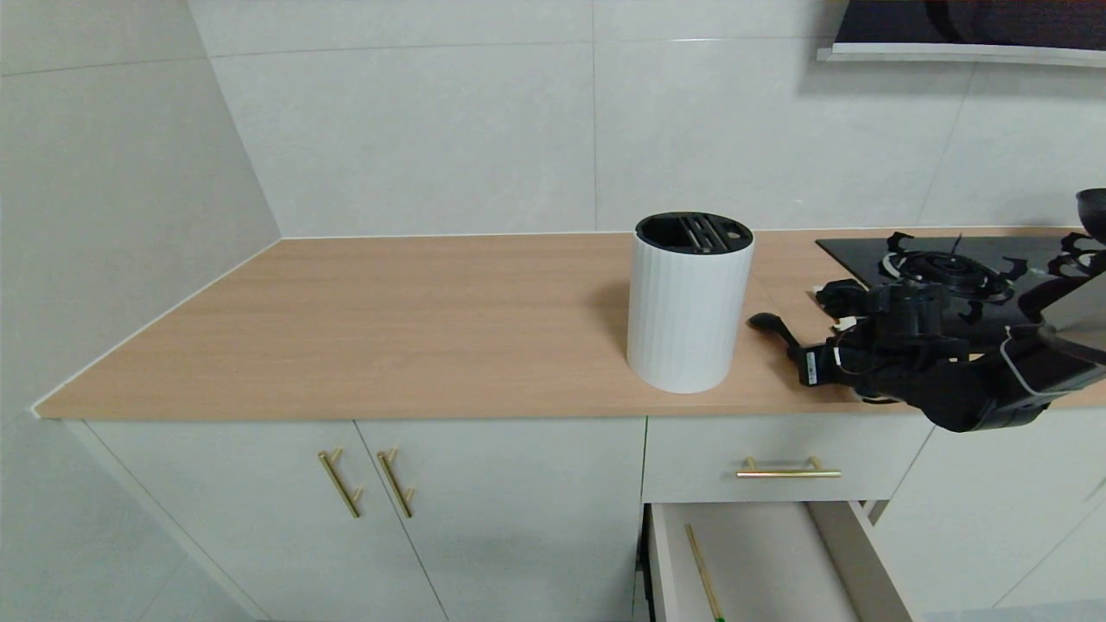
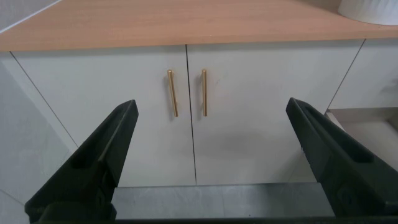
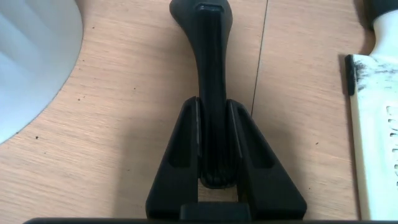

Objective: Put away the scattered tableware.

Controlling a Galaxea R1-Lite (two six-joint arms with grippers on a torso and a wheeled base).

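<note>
**Right gripper clamped on a black handle beside the white holder**

My right gripper (image 1: 797,347) lay low over the countertop (image 1: 415,328), its two fingers pressed together on the black handle (image 3: 210,74) of a utensil. The handle lay flat on the wood and pointed left, its rounded end towards the white holder (image 1: 689,304). The holder stood upright just left of that end, close but not touching: a ribbed white cylinder with a black slotted top.

On the far side of the handle, near it but apart, lay a white flat piece (image 3: 373,143) with a black end; what it was I could not tell. Beyond it to the right sat the gas hob (image 1: 946,269), its black pan supports behind my arm. A range hood (image 1: 959,39) hung on the wall above.

My left gripper (image 2: 211,111) hung above counter level with its fingers wide apart and nothing between them, facing two cabinet doors (image 2: 249,118) with upright gold handles (image 2: 171,93).

Under the counter, below and right of the holder, a drawer (image 1: 829,553) stood pulled out with a thin stick (image 1: 704,574) lying in it.
</note>
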